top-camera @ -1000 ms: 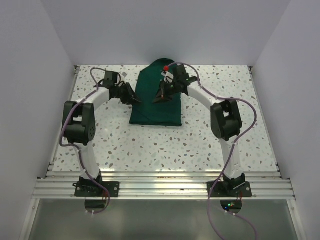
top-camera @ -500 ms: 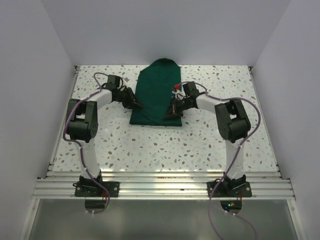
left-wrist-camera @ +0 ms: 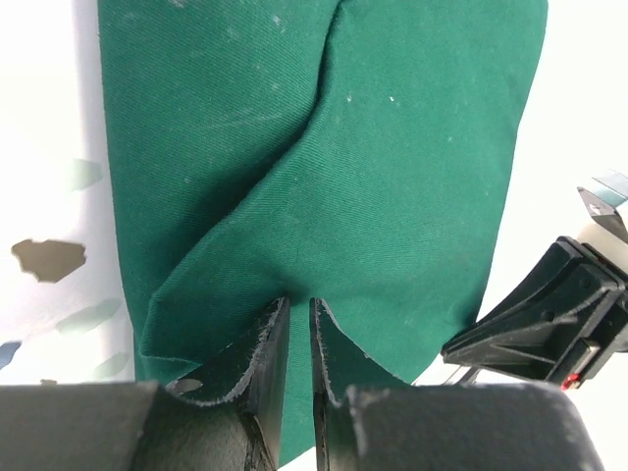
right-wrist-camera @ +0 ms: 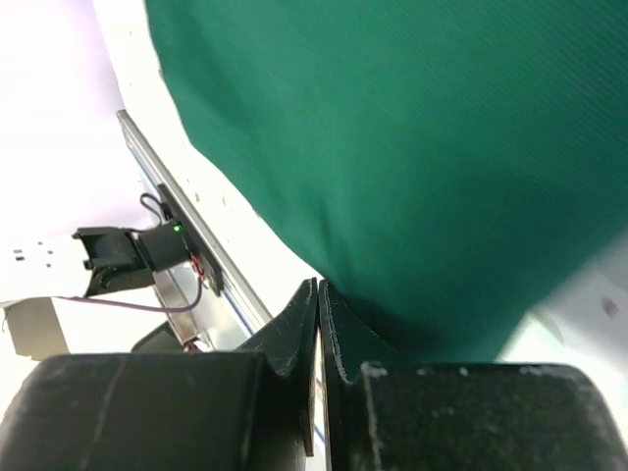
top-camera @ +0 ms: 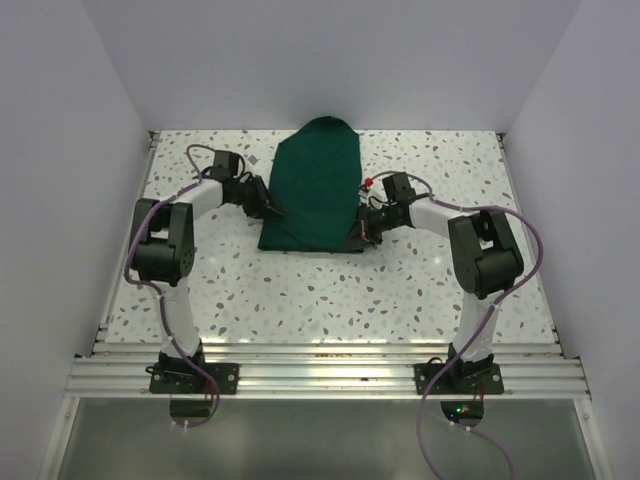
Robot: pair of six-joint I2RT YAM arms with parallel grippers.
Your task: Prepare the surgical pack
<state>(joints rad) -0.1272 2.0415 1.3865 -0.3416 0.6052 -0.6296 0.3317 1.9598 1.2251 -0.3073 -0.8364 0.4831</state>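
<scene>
**Both tools at the near half of the green pack**

The surgical pack (top-camera: 318, 190) is a folded bundle of dark green cloth. It lies flat on the speckled surface (top-camera: 300, 290), in the middle of the far half. Its long side runs away from the arm bases. The far end is narrower and rounded, and the near end is cut straight.

The left tool (top-camera: 272, 210) is at the left edge of the pack, about halfway along this edge. In the left wrist view its two fingers stand almost together, with only a thin slit between them. A diagonal fold of the cloth runs down to the left of the tips, and green cloth shows in the slit. So the fingers do not pinch this fold.

The right tool (top-camera: 357, 233) is at the near right corner of the pack. In the right wrist view its fingers are pressed together along one dark line, and no cloth shows between them. The tips point at the rim of the cloth. Whether they touch the cloth I cannot tell.

Both arms bend inward from their bases on the aluminium rail (top-camera: 320, 375) at the near edge, and the pack is between the two tools.
</scene>
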